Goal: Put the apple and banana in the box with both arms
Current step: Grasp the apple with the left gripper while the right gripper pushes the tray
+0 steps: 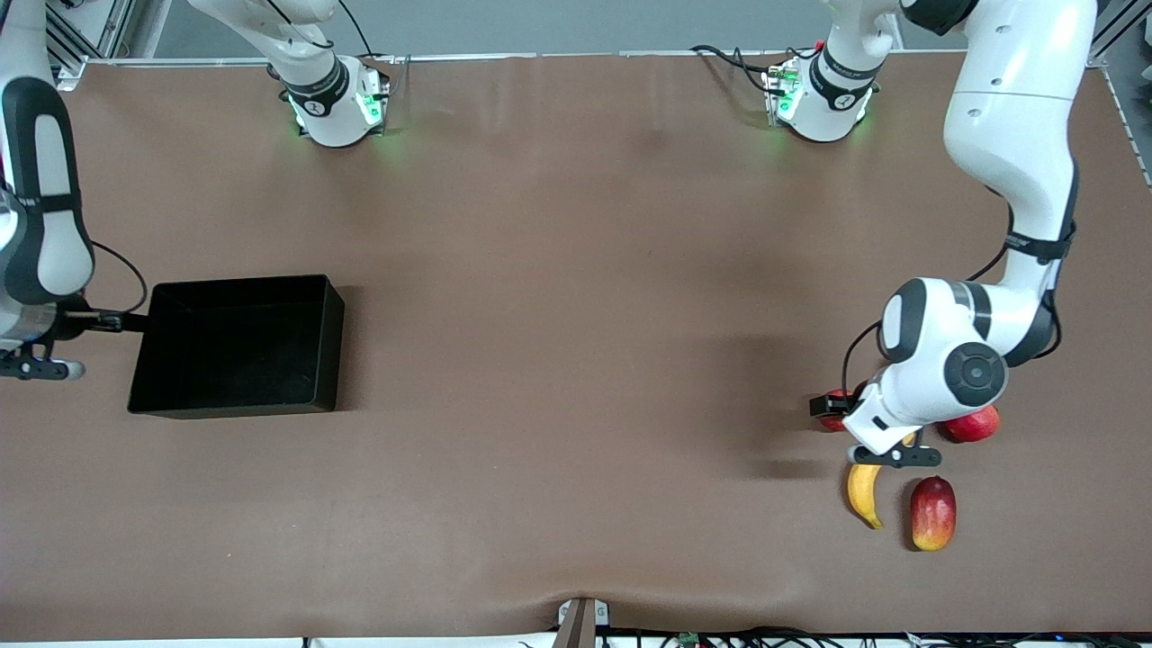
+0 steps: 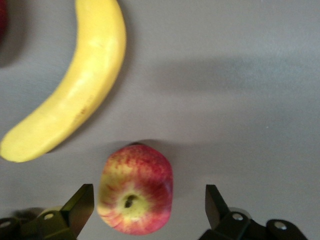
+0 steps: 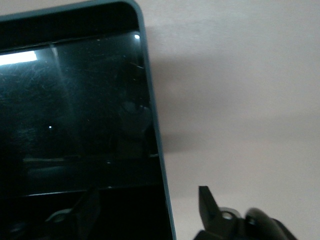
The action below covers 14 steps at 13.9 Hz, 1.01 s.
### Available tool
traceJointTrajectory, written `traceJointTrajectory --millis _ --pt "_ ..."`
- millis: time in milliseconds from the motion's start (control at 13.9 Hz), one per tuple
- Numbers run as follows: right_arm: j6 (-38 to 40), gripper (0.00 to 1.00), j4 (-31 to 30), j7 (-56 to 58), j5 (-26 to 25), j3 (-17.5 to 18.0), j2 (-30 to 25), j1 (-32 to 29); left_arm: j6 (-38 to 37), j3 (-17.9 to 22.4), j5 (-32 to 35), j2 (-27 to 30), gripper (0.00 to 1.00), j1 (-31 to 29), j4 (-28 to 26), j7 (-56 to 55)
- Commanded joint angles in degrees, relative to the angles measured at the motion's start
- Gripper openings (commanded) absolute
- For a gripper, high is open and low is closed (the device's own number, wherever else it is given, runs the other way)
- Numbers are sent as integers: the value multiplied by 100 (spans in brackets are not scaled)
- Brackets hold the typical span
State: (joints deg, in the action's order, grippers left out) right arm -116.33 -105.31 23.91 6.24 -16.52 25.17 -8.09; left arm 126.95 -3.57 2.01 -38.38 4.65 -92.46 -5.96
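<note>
The red-and-yellow apple (image 2: 136,190) lies on the table below the open fingers (image 2: 80,207) of my left gripper (image 2: 147,205), which reaches down towards it without touching it. In the front view my left gripper (image 1: 886,450) hides most of the apple (image 1: 833,423). The yellow banana (image 1: 864,493) lies just nearer to the camera and shows beside the apple in the left wrist view (image 2: 75,85). The black box (image 1: 328,342) stands at the right arm's end of the table. My right gripper (image 1: 36,364) is open and empty at the box's end wall (image 3: 150,110), whose rim runs between its fingers (image 3: 207,205).
A red-yellow mango (image 1: 933,513) lies beside the banana. A smooth pinkish-red fruit (image 1: 974,423) sits partly under the left arm's wrist. Both arm bases (image 1: 337,108) stand along the table's back edge.
</note>
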Motion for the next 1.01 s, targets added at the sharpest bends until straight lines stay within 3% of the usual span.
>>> traceJointTrajectory --millis 0,215,287,574,718,933 --pt "-170 48 10 1007 692 35 286 -263 76 23 194 -29 91 88 -70 138" --pt "-565 5 -165 1133 694 35 313 -254 67 15 651 -3 90 1 -123 200" --pt "-558 0 -174 1142 694 35 313 -237 67 6 643 -11 88 10 -132 226" --pt "116 0 166 1045 685 35 260 -184 67 6 643 -20 84 18 -141 227" --pt "1107 0 640 583 694 44 208 -9 67 6 643 -20 67 45 -176 227" --pt "2454 0 1441 -1113 694 97 190 552 23 6 643 50 12 62 -158 227"
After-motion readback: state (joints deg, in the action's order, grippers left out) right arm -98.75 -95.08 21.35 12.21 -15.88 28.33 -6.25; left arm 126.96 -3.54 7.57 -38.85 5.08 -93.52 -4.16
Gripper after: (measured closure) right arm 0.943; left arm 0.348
